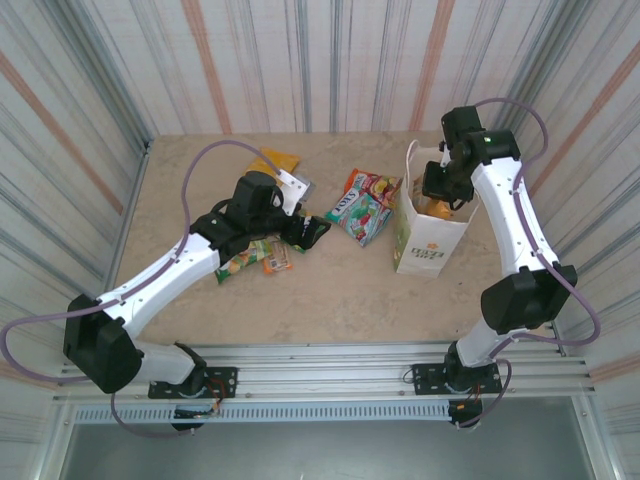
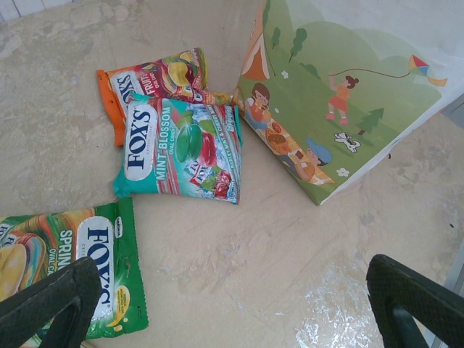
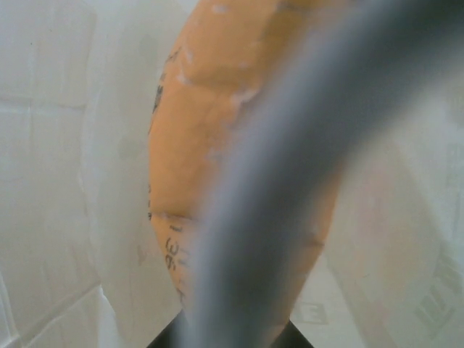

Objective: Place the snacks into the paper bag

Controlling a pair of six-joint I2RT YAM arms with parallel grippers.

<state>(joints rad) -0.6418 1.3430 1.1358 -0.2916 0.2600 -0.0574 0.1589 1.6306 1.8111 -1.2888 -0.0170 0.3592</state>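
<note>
While the left pincer hangs high over the table, its jaws stand spread wide with nothing between them. A green packet lies just beside its left finger, partly hidden under the fingertip. Ahead of this pincer and a little to its left lies a teal mint packet, flat on the table. It overlaps a red fruit packet that lies farther ahead. Ahead and to the right stands the bag, upright, with its printed side turned to the pincer. The far end of the fruit packet reaches the bag's near corner.

Back behind the left pincer, beside its wrist, a small orange bar rests on the table. A yellow packet lies well off to the pincer's left, near the far wall.

The right pincer sits at the bag's open mouth, pointing down into it. An orange packet is right below it, inside the white walls, with a blurred grey shape across it. Whether the jaws clench that packet or stand released, I cannot tell.
</note>
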